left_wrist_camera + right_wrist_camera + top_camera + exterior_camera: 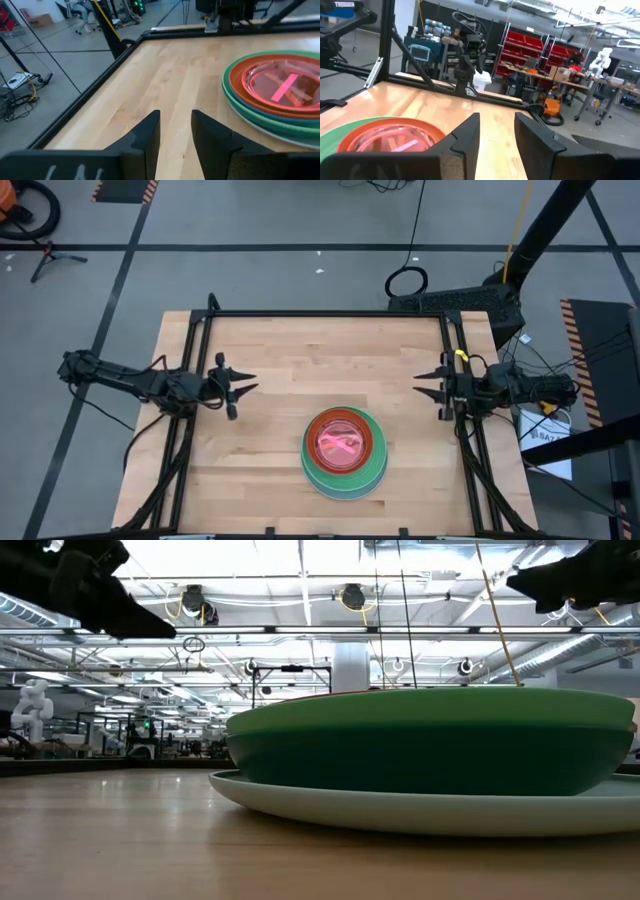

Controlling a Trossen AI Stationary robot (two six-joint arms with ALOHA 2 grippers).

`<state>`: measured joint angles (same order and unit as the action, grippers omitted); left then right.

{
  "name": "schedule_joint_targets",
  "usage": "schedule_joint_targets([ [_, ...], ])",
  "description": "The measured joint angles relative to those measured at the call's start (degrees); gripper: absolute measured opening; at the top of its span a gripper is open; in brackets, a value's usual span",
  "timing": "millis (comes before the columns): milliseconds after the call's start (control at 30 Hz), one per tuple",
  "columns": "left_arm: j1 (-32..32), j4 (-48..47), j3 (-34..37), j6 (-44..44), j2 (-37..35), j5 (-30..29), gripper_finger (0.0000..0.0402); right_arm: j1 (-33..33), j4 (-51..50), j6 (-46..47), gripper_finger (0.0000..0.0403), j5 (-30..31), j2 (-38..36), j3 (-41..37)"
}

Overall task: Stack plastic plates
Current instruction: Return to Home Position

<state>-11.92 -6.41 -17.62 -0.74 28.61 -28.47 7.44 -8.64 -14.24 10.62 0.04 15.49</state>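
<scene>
At the table (pixel 300 360) edges: we see a black frame rail (pixel 330 313) on the left, right and far sides, and bare wood between the arms.
Left gripper (pixel 250 383): over the left side, fingers spread, holding nothing.
Right gripper (pixel 420 383): over the right side, fingers spread, holding nothing.
Plates stack (pixel 345 485): toward the edge at the high view's bottom, nearer the right arm, apart from both grippers.
Stack contents: pink plate (pixel 342 445) on top, inside the red-orange plate (pixel 311 442), with the green plate (pixel 378 472) beneath.
</scene>
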Motion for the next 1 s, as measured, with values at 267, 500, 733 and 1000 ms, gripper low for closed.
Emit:
schedule_joint_targets([
  [267, 0.0, 0.6, 5.3, 3.1, -7.8, 0.2, 0.0118, -2.4, 5.9, 1.9, 0.0114, 0.0, 0.1, -5.4],
  [500, 0.0, 0.9, 9.2, 7.5, -16.6, 1.0, 0.0118, -5.4, 14.4, 4.0, 0.0114, -0.2, 0.2, -13.6],
  [733, 0.0, 7.5, 15.4, 11.5, -23.5, 0.2, 0.0118, -5.9, 16.8, 4.3, 0.0114, -4.9, 0.1, -14.3],
  [1000, -0.1, 10.4, 17.0, 5.7, -24.5, 0.5, 0.0118, -5.9, 15.4, 5.4, 0.0114, -3.7, 0.2, -14.4],
])
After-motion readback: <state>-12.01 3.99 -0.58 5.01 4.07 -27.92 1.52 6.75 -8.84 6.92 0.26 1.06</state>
